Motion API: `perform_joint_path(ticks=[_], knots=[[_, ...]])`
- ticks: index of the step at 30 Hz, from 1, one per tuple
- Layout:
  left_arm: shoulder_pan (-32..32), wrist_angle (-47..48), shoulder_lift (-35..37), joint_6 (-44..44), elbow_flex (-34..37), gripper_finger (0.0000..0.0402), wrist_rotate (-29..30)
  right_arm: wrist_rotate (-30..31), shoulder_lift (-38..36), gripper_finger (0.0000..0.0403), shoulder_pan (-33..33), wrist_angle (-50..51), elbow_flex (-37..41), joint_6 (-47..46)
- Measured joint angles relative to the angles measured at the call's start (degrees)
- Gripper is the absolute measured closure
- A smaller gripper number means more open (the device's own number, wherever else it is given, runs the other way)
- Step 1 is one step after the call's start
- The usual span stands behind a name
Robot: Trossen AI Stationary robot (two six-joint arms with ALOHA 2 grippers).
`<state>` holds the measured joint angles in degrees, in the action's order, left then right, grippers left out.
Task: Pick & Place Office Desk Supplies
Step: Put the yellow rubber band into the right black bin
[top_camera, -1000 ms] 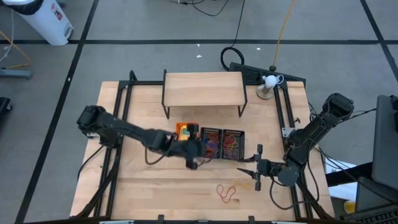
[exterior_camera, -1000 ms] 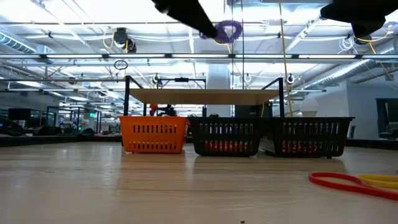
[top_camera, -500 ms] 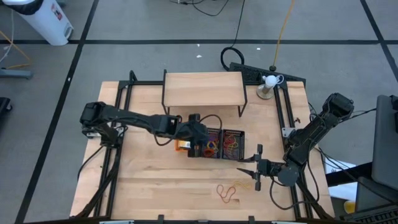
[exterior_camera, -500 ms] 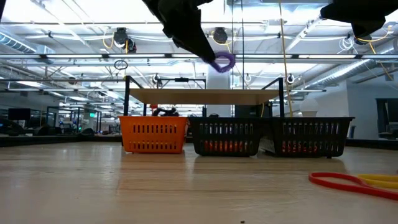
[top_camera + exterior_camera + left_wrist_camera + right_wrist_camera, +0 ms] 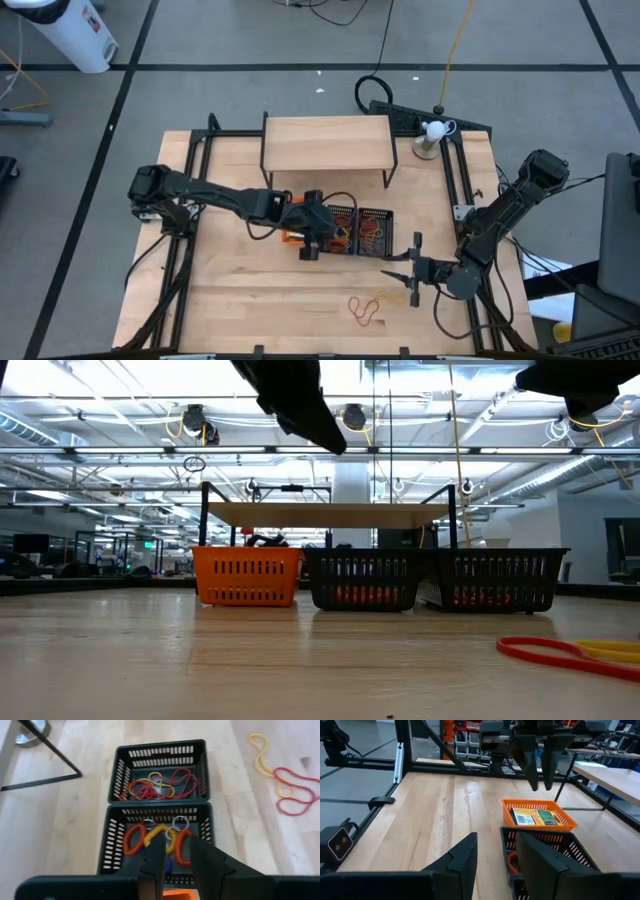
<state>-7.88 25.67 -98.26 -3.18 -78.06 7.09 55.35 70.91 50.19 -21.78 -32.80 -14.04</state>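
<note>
Three small trays stand in a row before the wooden riser: an orange tray holding a yellow-and-green crayon box, a middle black mesh tray with coiled loops in orange, yellow, red and purple, and a farther black mesh tray with red and yellow rubber bands. My left gripper hangs open above the middle tray, with nothing between its fingers. My right gripper waits open near the table's right side, also holding nothing. Red and yellow rubber bands lie loose on the table near the front edge.
The wooden shelf riser stands behind the trays on thin black legs. A small lamp-like stand sits at the far right corner. Black frame rails run along both table sides. Bare wood lies in front of the trays.
My left gripper has come down slightly over the trays, and has rolled a little. It has opened and let go of the purple coiled loop. The loop no longer hangs below the fingers and lies in the middle black tray.
</note>
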Motion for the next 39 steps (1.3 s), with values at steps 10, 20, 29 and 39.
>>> perform_joint_path(ticks=[10, 20, 29, 39], knots=[[-8.5, -5.0, 0.0, -0.79, 0.0, 0.0314, -13.14, -17.85, -0.02, 0.0277, 0.02, 1.17, 0.04, -2.53], [-19.4, -4.15, 0.0, 1.98, 0.0, 0.0314, 7.3, -22.86, 2.9, 0.0277, -0.48, 17.64, 0.04, -27.71], [-20.58, -0.11, 0.0, 0.48, 0.0, 0.0314, 22.94, -33.27, 12.91, 0.0277, -2.21, 17.34, 0.07, -44.18], [-17.64, 1.4, 0.0, 0.21, 0.0, 0.0314, 23.0, -34.62, 17.2, 0.0277, -2.12, 10.5, 0.04, -44.64]])
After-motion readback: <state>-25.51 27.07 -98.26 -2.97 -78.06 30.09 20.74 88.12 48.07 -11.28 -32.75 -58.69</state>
